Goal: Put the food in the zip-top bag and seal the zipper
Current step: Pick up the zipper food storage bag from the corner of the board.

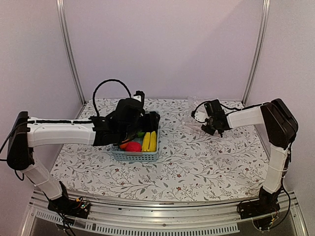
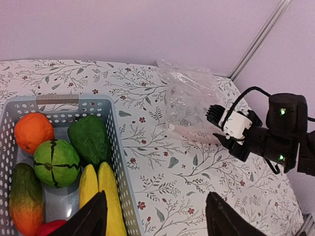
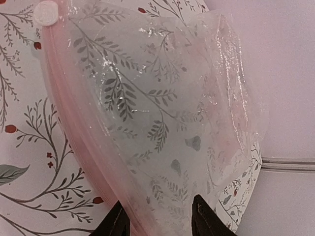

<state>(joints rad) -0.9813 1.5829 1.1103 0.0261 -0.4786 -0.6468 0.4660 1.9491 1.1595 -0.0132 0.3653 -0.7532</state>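
Observation:
The food lies in a light-blue basket (image 2: 115,147): an orange (image 2: 33,132), a round green piece (image 2: 55,162), a dark green piece (image 2: 89,137), yellow bananas (image 2: 101,189), an orange-green piece (image 2: 24,199) and a red piece (image 1: 133,146). My left gripper (image 2: 157,216) is open and empty, one finger over the bananas, the other over the cloth. The clear zip-top bag (image 3: 162,98) lies crumpled at the back right, also in the left wrist view (image 2: 189,101). Its pink zipper (image 3: 74,123) has a white slider (image 3: 47,12). My right gripper (image 3: 160,221) is open, and the bag's mouth edge runs between its jaws.
The floral cloth (image 1: 197,162) covers the table. The basket (image 1: 135,156) stands left of centre under my left arm. Pale walls and metal posts (image 1: 256,49) close off the back. The right gripper (image 2: 236,130) shows in the left wrist view beside the bag.

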